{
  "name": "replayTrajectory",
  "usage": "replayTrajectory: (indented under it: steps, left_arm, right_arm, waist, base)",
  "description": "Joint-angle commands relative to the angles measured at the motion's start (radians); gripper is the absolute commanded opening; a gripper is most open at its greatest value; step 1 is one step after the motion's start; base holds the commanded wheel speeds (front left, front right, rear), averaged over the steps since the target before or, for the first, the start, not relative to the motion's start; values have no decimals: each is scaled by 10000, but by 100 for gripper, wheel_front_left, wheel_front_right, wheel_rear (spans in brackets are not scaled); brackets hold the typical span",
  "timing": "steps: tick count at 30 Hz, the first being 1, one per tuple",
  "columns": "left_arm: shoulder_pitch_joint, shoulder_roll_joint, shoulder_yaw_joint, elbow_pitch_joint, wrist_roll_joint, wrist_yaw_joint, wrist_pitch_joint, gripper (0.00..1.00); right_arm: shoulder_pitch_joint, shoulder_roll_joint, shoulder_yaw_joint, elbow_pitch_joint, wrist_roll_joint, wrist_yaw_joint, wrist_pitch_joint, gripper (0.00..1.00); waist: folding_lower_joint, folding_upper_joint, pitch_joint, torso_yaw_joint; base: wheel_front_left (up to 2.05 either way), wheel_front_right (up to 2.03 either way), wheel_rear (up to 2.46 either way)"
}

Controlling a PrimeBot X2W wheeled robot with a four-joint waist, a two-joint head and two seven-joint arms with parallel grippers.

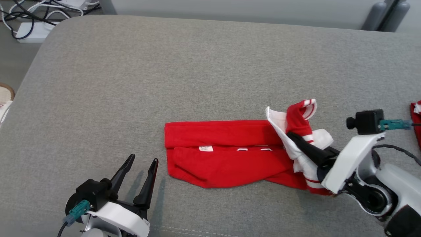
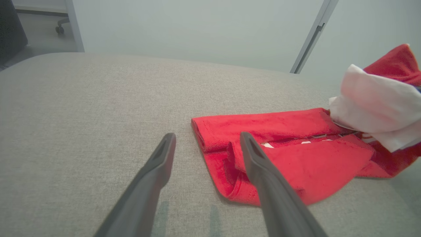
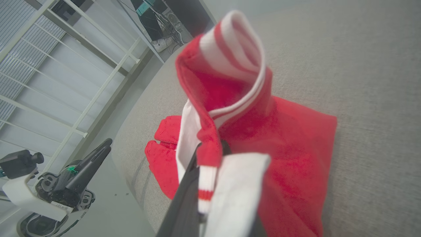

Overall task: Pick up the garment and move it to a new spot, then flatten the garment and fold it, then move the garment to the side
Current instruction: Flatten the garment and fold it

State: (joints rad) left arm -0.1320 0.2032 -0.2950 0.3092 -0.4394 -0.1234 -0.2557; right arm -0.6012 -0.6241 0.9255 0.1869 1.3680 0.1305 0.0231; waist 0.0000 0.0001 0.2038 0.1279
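Left pincer (image 1: 143, 158) wide open, empty, just beside the shirt. Grey desk (image 1: 197, 65); red shirt (image 1: 223, 151) lies mid-desk, folded lengthwise. Right pincer (image 1: 292, 135) is clamped on its raised striped end. Likely mid-fold; moving aside not yet done.

A white power strip (image 1: 31, 32) and tangled cables (image 1: 19, 14) lie off the far-left corner of the grey counter (image 1: 131, 82); a red cloth (image 1: 416, 123), perhaps, sits at its right edge.
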Motion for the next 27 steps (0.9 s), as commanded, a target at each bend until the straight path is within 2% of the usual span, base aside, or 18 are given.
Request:
replayTrajectory:
  steps: [1, 8, 9, 17, 24, 25, 27]
  left_arm:
    - [-362, 145, 254, -221, -70, -73, -61, 100]
    - [-322, -59, 21, -194, -118, -73, -61, 100]
    - [-322, -59, 21, -194, -118, -73, -61, 100]
    - [-425, -323, -264, -175, -140, -73, -61, 100]
    - [-710, -432, -481, -156, -166, -73, -61, 100]
    - [-722, -435, -487, -145, -171, -73, -61, 100]
    - [-740, -449, -488, -131, -179, -73, -61, 100]
  right_arm:
    - [-241, 368, 132, 96, -181, 2, 150, 0]
    - [-982, 1776, 531, 1359, -837, 2, 593, 0]
    - [-982, 1776, 531, 1359, -837, 2, 593, 0]
    - [-1715, 3087, 850, 2531, -1358, 2, 882, 0]
    - [-2188, 3874, 1118, 3479, -1552, 2, 889, 0]
    - [-2210, 3949, 1138, 3605, -1507, 2, 923, 9]
    - [-2268, 4056, 1122, 3767, -1430, 2, 856, 100]
  waist:
    - [0, -1, 32, 386]
    - [0, -1, 140, 1384]
    - [0, -1, 140, 1384]
    - [0, -1, 422, 2078]
    - [0, -1, 640, 2345]
    - [0, -1, 649, 2352]
    - [0, -1, 669, 2346]
  base:
    - [0, 0, 0]
    - [0, 0, 0]
    - [0, 0, 0]
    - [0, 0, 0]
    - [0, 0, 0]
    - [0, 0, 0]
    - [0, 0, 0]
